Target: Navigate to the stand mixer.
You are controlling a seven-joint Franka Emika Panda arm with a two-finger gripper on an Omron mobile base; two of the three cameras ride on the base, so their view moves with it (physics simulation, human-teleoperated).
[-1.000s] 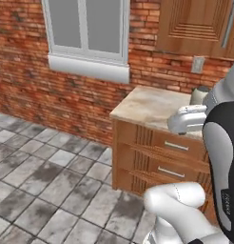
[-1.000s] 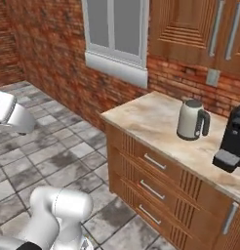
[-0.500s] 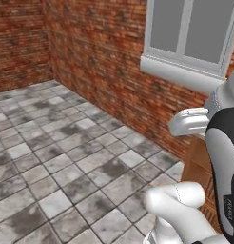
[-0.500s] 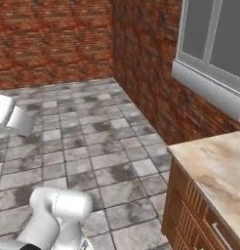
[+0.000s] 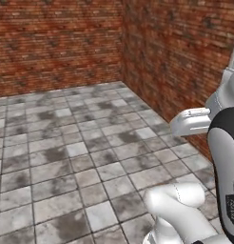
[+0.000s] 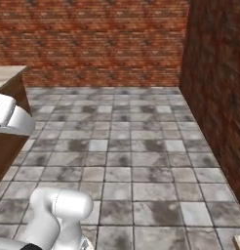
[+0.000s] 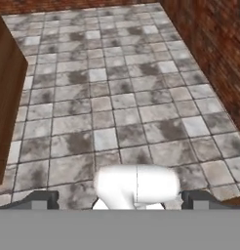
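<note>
Left: wooden counter [image 6: 10, 97] end with pale top, beside the grey tiled floor [image 6: 136, 161]. Far and right: red brick walls [image 5: 62, 43] meeting at a corner. Pincer [image 7: 119, 200] fingertips [image 7: 41, 199] sit wide apart, spread, holding nothing. Stand mixer: cannot tell its place from these views.

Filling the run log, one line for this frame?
phase: driving | mixer: unseen | ahead: tiled floor, brick corner | tool: nothing held

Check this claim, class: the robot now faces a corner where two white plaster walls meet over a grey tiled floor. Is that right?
Not quite. The two walls meeting at the corner are red brick, not white plaster, as the left base view shows. The floor is indeed grey tile.
</note>
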